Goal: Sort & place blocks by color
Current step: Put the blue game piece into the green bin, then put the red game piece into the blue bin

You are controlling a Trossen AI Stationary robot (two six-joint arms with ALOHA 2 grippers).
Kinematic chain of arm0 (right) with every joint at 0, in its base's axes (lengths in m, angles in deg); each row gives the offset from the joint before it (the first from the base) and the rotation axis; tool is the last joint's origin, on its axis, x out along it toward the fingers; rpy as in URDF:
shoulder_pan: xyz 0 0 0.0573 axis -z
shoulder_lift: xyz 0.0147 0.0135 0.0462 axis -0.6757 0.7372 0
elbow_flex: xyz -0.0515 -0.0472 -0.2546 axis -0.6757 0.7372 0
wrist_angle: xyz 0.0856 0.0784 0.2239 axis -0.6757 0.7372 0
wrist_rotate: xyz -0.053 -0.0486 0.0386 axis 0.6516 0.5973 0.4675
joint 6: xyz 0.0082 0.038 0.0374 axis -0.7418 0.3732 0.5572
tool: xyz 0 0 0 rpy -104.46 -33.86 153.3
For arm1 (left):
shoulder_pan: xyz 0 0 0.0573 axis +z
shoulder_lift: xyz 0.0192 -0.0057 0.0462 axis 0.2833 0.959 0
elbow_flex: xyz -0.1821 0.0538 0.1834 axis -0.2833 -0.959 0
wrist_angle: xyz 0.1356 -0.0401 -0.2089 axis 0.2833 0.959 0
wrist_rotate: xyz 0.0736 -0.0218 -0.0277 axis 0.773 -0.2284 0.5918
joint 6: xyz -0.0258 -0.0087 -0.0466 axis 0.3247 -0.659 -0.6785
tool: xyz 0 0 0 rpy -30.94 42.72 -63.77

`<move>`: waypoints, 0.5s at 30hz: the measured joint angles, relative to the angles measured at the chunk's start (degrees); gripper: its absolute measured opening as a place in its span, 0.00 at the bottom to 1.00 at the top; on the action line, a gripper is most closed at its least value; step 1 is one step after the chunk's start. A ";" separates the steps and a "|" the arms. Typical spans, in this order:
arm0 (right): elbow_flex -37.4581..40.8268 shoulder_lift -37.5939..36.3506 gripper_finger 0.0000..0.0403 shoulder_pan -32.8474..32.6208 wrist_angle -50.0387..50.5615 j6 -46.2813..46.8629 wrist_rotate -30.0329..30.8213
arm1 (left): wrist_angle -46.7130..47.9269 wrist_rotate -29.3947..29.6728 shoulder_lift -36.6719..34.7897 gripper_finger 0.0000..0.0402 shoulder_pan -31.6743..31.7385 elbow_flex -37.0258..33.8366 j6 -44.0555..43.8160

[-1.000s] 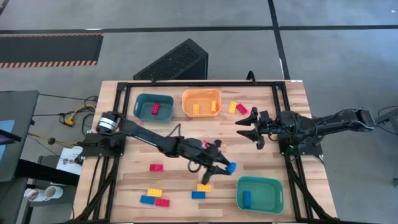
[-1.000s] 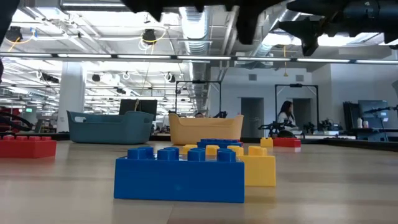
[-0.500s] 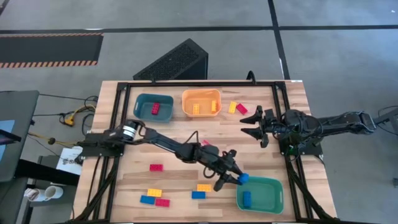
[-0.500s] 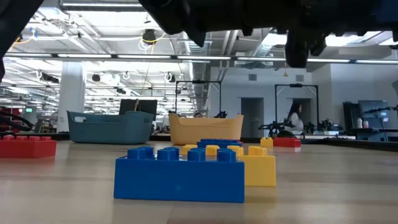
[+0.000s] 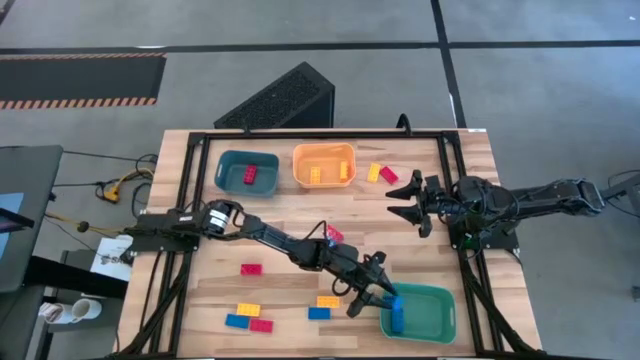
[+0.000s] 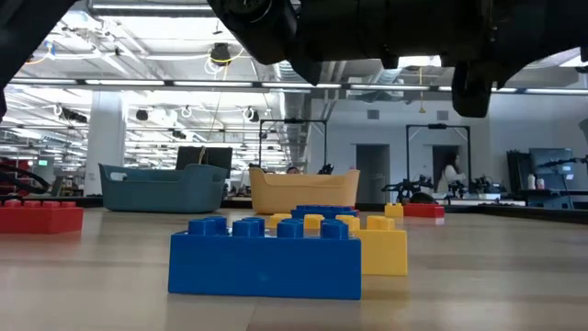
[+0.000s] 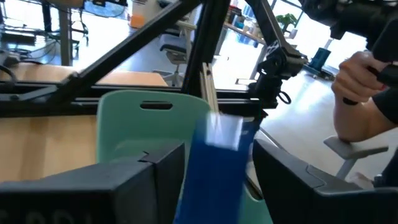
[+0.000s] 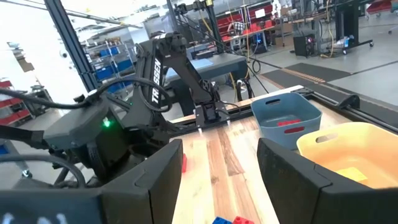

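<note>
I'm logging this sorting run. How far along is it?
Done: a red block in the teal bin, two yellow ones in the orange bin, a blue one in the green bin. Going in: the left gripper has just let go of a blue block at the green bin's rim. Left: loose blocks on the table.

Left tool point(image 5: 376, 300) — at bin point(image 5: 432, 325) rim
</note>
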 joint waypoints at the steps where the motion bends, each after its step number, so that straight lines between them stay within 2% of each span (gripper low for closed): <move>1: 0.00 0.02 0.57 0.00 -0.01 0.00 0.00 | 0.19 0.24 -0.04 0.45 0.02 0.00 -0.03; 6: 0.00 0.02 0.57 -0.02 -0.01 0.02 -0.02 | 1.57 -1.40 -0.57 0.52 1.19 -0.02 -1.18; 12: 0.00 0.04 0.57 -0.02 0.60 0.51 -0.07 | 16.53 -9.09 -7.67 0.54 5.75 -0.09 -1.73; 15: 0.00 0.04 0.57 -0.02 0.80 0.61 -0.07 | 25.58 -6.52 -13.65 0.50 6.71 -0.07 4.57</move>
